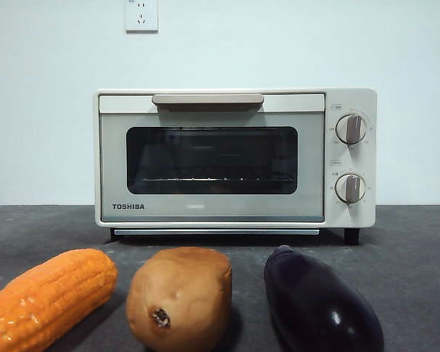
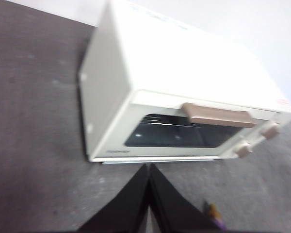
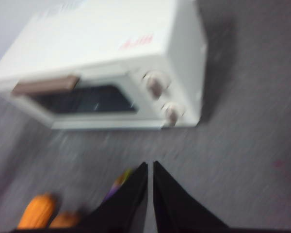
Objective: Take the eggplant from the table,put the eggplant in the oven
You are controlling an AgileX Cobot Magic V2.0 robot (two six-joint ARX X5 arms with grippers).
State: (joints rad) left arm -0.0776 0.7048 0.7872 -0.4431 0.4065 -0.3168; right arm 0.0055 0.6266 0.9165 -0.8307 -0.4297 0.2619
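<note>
Glossy purple eggplant (image 1: 323, 304) — smooth oval — on speckled grey table (image 1: 411, 242)

Oven (image 1: 235, 158) door shut; corn (image 1: 48, 297), potato (image 1: 180, 297), eggplant (image 1: 319, 304) lined up on table (image 1: 411, 249)

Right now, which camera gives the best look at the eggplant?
The front view: the eggplant lies large and sharp on the table, right of the potato. Each wrist view shows at most a blurred purple sliver beside its gripper.
</note>
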